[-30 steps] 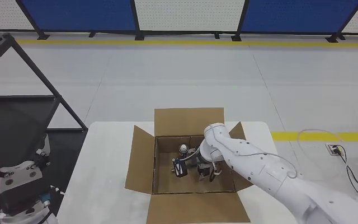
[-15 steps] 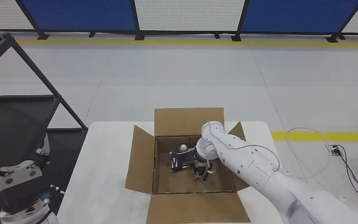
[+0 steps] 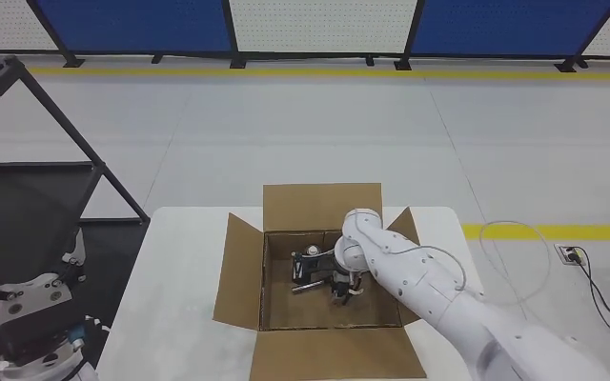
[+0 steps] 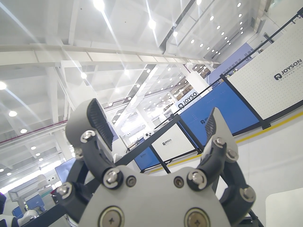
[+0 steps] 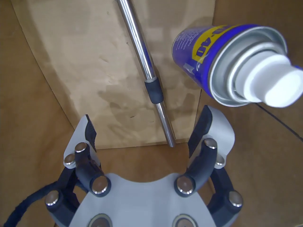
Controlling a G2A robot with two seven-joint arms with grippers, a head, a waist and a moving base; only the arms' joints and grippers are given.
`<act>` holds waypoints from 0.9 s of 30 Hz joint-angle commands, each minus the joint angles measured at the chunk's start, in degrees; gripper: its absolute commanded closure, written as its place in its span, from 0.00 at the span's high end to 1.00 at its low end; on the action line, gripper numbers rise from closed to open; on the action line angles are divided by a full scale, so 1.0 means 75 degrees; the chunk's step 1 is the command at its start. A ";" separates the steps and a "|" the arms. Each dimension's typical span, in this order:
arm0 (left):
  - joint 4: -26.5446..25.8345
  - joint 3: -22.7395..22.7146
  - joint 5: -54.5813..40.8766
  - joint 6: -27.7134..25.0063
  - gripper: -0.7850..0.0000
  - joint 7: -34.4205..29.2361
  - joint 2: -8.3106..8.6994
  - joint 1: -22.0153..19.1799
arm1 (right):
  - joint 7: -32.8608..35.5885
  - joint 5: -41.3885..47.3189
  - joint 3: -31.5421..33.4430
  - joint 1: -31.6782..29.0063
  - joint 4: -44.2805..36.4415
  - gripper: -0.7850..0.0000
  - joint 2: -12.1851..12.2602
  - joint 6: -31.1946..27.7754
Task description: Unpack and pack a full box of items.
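Hanging inside the cardboard box with its fingers spread and nothing between them, the right gripper looks down at the box floor. A telescopic metal rod lies flat there, its thin end reaching in between the two fingertips and its thicker chrome part running away ahead of the gripper. A black collar marks the join partway along the rod. Just off to one side of the gripper, beside one finger and apart from the rod, stands a blue-and-yellow spray can with a white nozzle cap, close to a box wall. From the top view the box sits with all four flaps folded out on the white table, and the right arm reaches over its side and down into it. The left gripper is well apart from all this, pointed up toward the ceiling, fingers wide and empty. I judge that neither item has been gripped yet: at least the rod and the can sit in the box. Whether this is late unpacking or early packing cannot be settled from these views. The rod looks the likelier next pick, being lined up between the fingers.
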 commanded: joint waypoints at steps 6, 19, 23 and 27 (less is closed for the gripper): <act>0.0023 0.0038 -0.0008 0.0001 1.00 0.0007 -0.0030 -0.0018 | 0.0105 -0.0038 -0.0008 0.0088 0.0522 0.47 -0.0277 -0.0231; 0.0008 0.0009 0.0046 0.0025 1.00 -0.0009 -0.0077 -0.0014 | -0.0271 -0.0368 -0.0094 0.0075 0.1414 0.40 -0.0761 -0.0485; 0.0004 0.0003 0.0058 0.0010 1.00 0.0012 -0.0090 -0.0013 | -0.0571 -0.0625 -0.0099 0.0065 0.1598 0.42 -0.0894 -0.0460; 0.0006 -0.0007 0.0081 0.0000 1.00 0.0012 -0.0102 -0.0013 | -0.0960 -0.1051 -0.0099 0.0014 0.1772 0.44 -0.0996 -0.0426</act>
